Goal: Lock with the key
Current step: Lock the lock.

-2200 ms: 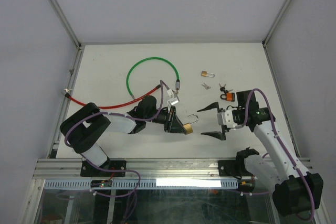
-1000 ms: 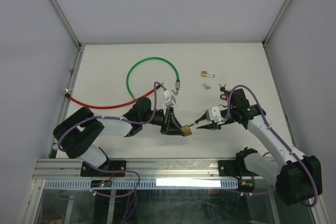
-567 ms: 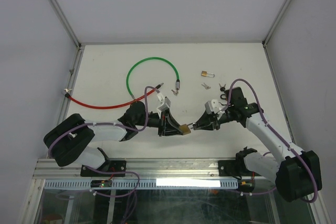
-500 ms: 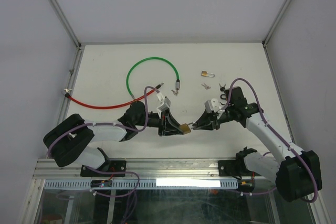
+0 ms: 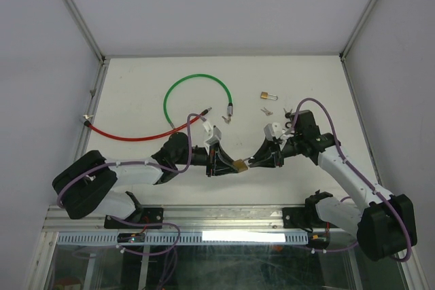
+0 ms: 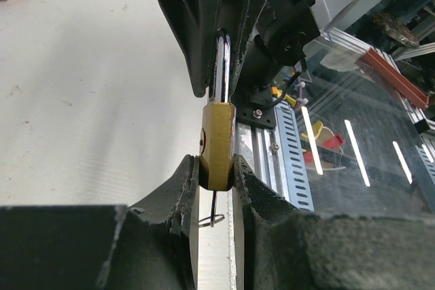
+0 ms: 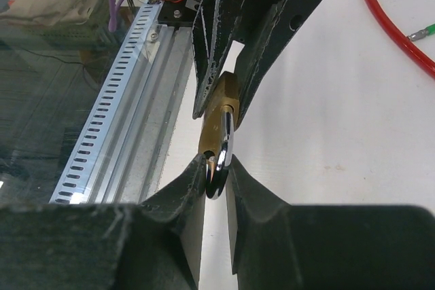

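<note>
White desk (image 5: 136, 79). Left hand (image 6: 216, 168) clamps brass padlock (image 6: 217, 134) between its fingers; right hand (image 7: 216, 171) pinches shackle (image 7: 224, 144). Push straight along body axis; seating probably incomplete.

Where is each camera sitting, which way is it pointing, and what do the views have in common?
Top external: above and behind the arms, looking down at the table; both arms show, with their bases at the bottom.
Left wrist: on the left arm, looking along its own left end effector, which is clamped on the brass padlock.
Right wrist: on the right arm, facing the opposite way; its right end effector pinches the shackle.
Shared: both wrist views show the same padlock, gripped from opposite ends.
</note>
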Controlling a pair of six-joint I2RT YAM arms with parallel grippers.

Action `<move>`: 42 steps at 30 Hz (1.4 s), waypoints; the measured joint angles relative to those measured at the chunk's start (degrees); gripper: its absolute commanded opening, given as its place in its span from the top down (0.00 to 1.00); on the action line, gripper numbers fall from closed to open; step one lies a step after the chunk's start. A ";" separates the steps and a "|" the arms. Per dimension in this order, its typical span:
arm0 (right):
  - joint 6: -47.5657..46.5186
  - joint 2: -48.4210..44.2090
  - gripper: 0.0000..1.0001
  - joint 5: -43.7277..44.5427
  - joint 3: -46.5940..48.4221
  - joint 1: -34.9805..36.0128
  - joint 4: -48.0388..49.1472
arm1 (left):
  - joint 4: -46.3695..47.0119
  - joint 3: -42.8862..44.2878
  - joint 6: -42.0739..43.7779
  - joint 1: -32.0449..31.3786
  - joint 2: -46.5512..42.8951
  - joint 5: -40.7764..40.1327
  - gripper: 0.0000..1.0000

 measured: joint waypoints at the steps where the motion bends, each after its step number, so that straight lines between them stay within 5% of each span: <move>1: 0.48 0.00 0.81 0.02 0.00 0.00 0.20 | -0.52 0.00 0.15 -0.17 -0.28 -0.52 1.00; 19: 9.44 0.00 0.72 1.53 0.02 -0.09 4.59 | -7.69 0.02 4.85 -0.68 -4.02 -6.12 1.00; 42: 15.72 0.11 0.81 2.67 0.90 -1.05 7.26 | -11.41 0.09 7.28 -0.68 -4.68 -6.91 1.00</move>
